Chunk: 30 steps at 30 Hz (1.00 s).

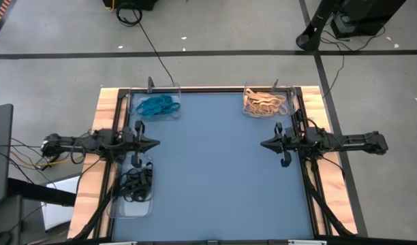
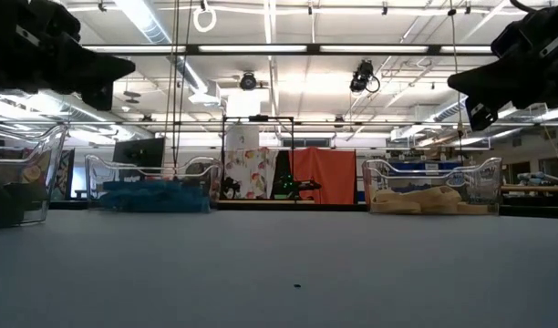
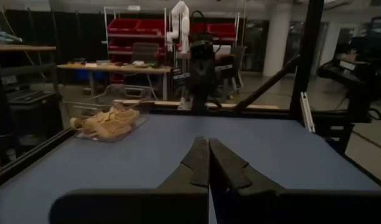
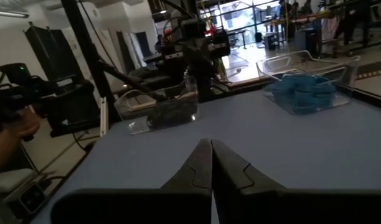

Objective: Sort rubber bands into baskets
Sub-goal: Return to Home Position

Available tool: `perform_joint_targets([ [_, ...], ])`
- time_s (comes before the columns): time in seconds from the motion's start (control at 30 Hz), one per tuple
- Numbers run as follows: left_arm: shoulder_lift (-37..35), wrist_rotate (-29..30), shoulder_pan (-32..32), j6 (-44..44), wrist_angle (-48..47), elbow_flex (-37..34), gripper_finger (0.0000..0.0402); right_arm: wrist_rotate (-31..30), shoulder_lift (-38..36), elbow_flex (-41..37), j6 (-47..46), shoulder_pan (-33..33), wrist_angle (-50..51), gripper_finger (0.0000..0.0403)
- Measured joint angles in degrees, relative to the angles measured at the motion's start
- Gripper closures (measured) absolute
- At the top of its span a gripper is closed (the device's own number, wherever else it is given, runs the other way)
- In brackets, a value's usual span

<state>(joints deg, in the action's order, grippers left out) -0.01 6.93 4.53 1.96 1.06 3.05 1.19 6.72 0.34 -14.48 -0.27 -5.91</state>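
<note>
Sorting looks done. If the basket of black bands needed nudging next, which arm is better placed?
Left. The left gripper hovers, fingers shut, right beside the basket of black bands; the right gripper sits across the table.

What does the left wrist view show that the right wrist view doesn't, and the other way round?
Left wrist only: the tan rubber bands in their basket. Right wrist only: the black rubber bands in a second basket and the blue rubber bands in a third basket. Both: the blue table and the arm's own shut, empty hand, left hand and right hand alike.
</note>
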Motion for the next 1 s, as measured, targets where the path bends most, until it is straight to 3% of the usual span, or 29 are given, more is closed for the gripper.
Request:
perform_joint_targets([
  [0.07,0.0,-0.1,0.0,0.0,3.8,-2.6,0.0400,0.2,0.0,0.0,0.0,0.0,0.0,0.0396],
  [0.63,0.3,0.3,0.0,7.5,3.3,-2.6,0.0386,-0.4,0.0,0.0,3.7,0.0,0.0,0.0380],
  [1.0,0.3,0.4,0.0,7.4,3.4,-2.6,0.0382,-2.0,0.0,0.0,3.6,0.0,0.0,0.0377],
])
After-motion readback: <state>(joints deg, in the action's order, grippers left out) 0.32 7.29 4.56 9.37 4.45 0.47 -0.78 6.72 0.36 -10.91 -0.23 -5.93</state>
